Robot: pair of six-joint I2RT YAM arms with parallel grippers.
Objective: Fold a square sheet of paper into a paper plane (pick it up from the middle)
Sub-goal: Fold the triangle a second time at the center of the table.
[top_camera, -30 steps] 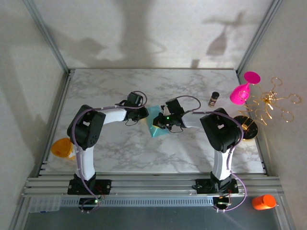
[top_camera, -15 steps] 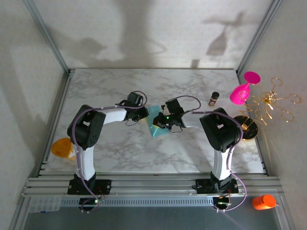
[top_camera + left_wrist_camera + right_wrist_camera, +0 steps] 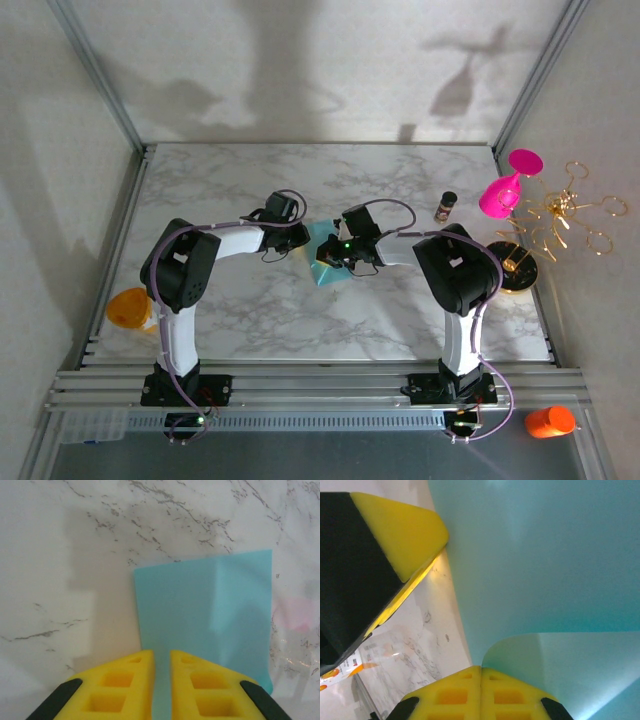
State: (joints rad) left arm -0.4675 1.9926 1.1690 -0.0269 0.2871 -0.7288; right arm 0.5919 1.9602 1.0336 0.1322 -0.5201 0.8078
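The square sheet of paper [image 3: 325,274], teal-blue, lies on the marble table [image 3: 260,310] between the two grippers. My left gripper [image 3: 303,238] rests on the sheet's left edge. In the left wrist view its fingertips [image 3: 161,652] stand a narrow slit apart over the flat sheet [image 3: 210,610], with nothing pinched between them. My right gripper [image 3: 331,254] is shut on a lifted, curled flap of the sheet [image 3: 530,555], which runs into its closed tips [image 3: 481,668]. The left gripper's yellow finger [image 3: 405,535] sits at the sheet's left edge.
A pink goblet [image 3: 505,190], a small dark jar [image 3: 445,206] and a gold wire stand [image 3: 560,215] on a black base crowd the right side. An orange cup [image 3: 130,308] sits on the table by its left edge. Another orange object [image 3: 550,421] lies at the near right.
My right gripper has shifted slightly left with the paper flap in it. The left gripper has not moved.
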